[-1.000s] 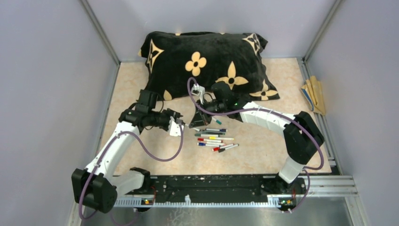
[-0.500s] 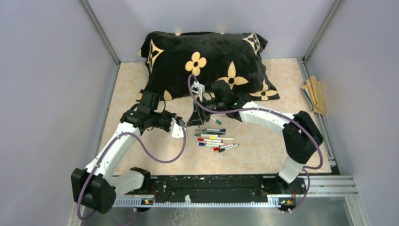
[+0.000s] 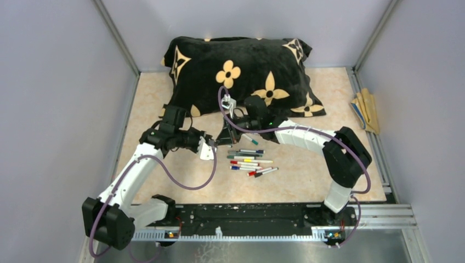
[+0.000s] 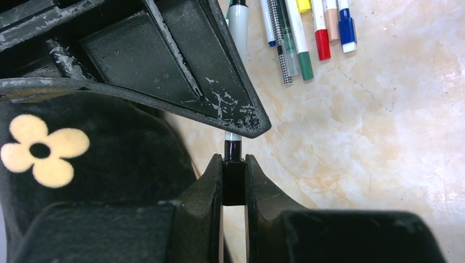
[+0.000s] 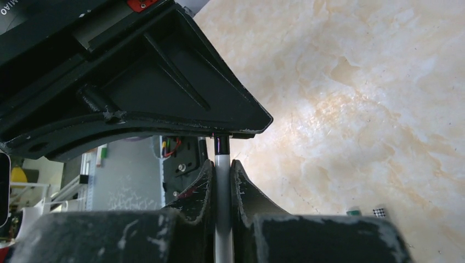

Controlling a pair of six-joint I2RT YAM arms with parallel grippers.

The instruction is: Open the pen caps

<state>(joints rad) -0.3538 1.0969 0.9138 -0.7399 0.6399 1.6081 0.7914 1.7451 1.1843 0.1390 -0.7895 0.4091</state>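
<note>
Black cap pinched in the left tool, white barrel pinched in the right tool, held mid-frame over the worktop: the uncapping step, and next I'd expect a straight pull apart.

- Left wrist view: the held pen is partly hidden behind a finger of the right claw. Its black cap, pinched in the left claw, and a length of white barrel show.
- Right wrist view: the barrel's far end goes behind the left claw; cap partly seen.
- Top view: held pen too small to make out.
- Left wrist view's top edge cuts off the loose pens.
- Right edge of the table: folded tan cloth, detail unreadable.
</note>
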